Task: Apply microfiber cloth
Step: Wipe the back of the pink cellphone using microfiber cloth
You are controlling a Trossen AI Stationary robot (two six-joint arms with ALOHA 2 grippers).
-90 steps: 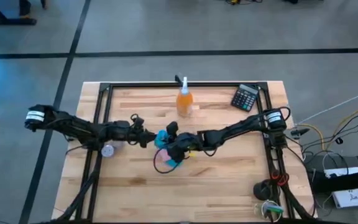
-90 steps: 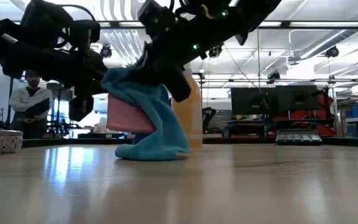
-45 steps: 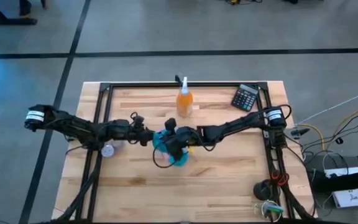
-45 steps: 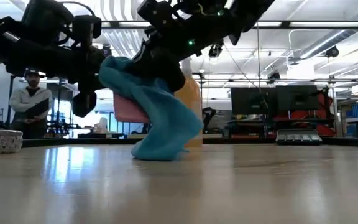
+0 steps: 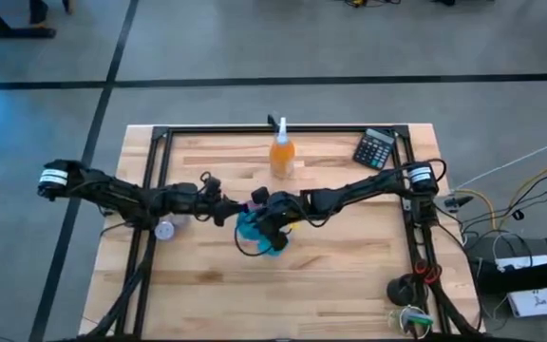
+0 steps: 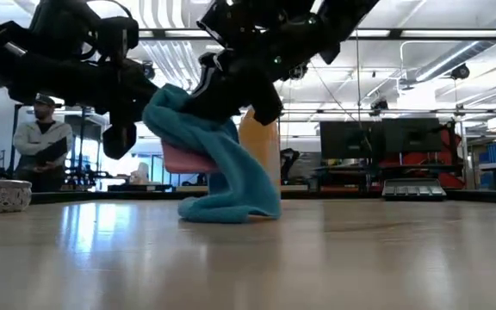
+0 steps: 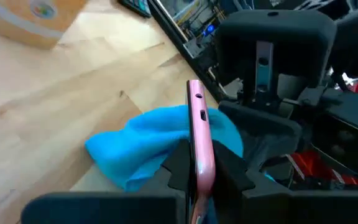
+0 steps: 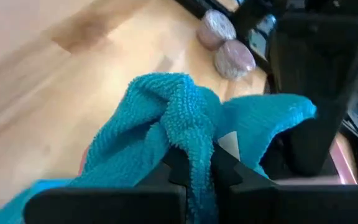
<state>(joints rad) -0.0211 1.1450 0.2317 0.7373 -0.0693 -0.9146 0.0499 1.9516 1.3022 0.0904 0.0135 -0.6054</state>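
I see both arms meeting at mid-table. My left gripper (image 7: 197,180) is pinched on a pink-edged phone (image 7: 199,134), holding it edge-up above the table (image 5: 349,275). My right gripper (image 8: 191,171) is clamped on the microfiber cloth (image 6: 222,164) — it drapes over the phone and hangs down to touch the wood. An orange spray bottle (image 5: 282,152) stands behind, well apart.
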